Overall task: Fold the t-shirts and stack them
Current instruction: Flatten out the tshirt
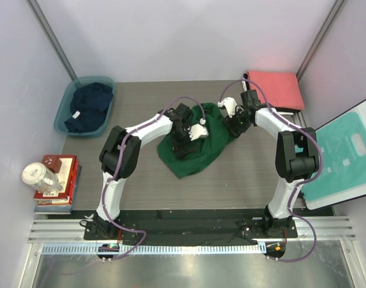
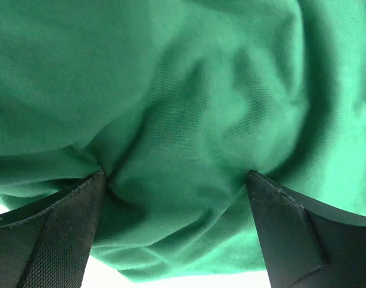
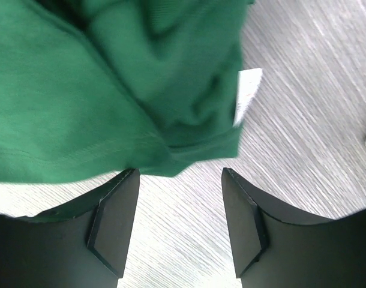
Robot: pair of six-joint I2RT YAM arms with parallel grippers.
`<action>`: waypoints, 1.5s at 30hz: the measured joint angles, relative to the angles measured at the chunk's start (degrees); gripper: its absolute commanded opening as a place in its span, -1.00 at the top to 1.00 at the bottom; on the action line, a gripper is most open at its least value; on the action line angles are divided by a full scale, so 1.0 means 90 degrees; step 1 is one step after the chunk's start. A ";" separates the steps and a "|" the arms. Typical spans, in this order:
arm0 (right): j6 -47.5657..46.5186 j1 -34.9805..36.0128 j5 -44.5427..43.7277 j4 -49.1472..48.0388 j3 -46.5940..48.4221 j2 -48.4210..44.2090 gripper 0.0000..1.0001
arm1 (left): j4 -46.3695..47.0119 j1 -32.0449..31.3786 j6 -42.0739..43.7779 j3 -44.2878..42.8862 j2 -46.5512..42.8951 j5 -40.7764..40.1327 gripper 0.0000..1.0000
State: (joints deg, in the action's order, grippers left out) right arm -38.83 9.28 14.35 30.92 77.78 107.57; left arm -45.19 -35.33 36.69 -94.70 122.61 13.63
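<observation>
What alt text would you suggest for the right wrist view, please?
The right gripper, open and empty, sits just short of the edge of a crumpled dark green t-shirt. A white label shows at the shirt's right edge; grey wood-grain table fills the rest.

You have a green t-shirt of soft, matt knit cloth, finely ribbed and creased, carrying a smooth white label. The table shows a grey wood-grain finish, streaked, with a faint sheen. The fingers of your left gripper look like matt black plastic, one face finely textured. Those of your right gripper are smooth. The tub is translucent teal plastic.
</observation>
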 measured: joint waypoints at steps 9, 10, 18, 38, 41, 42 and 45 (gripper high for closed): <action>-0.0027 0.0000 -0.0039 -0.0010 0.0005 -0.0012 0.70 | 0.0593 -0.0109 0.0170 0.0610 -0.0321 -0.0964 0.42; -0.0024 0.0000 -0.0039 -0.0010 0.0019 0.0024 0.81 | 0.0663 -0.0119 0.0245 0.0702 -0.0364 -0.1100 0.60; -0.0005 0.0000 -0.0041 -0.0073 0.0194 0.0665 0.98 | 0.0967 -0.0029 0.0753 0.1032 -0.0452 -0.1965 1.00; -0.0221 0.0092 0.0726 0.0066 0.0692 0.0804 -0.37 | 0.0780 0.0335 0.1338 0.0998 -0.0398 -0.2450 0.99; -0.0233 0.0206 0.0903 0.0114 0.0821 0.0816 -0.29 | 0.0695 0.0335 0.1333 0.0923 -0.0355 -0.2450 1.00; -0.0228 0.0226 0.0942 0.0112 0.0869 0.0840 -0.22 | 0.0673 0.0335 0.1331 0.0903 -0.0345 -0.2448 0.99; -0.0206 0.0311 0.1005 0.0039 0.1059 0.1003 0.29 | 0.0588 0.0335 0.1314 0.0821 -0.0296 -0.2455 0.99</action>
State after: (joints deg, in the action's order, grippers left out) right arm -40.69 12.08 23.40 31.27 87.31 116.60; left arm -39.90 -32.32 48.51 -87.31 119.94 -8.47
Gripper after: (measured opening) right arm 0.572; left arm 0.031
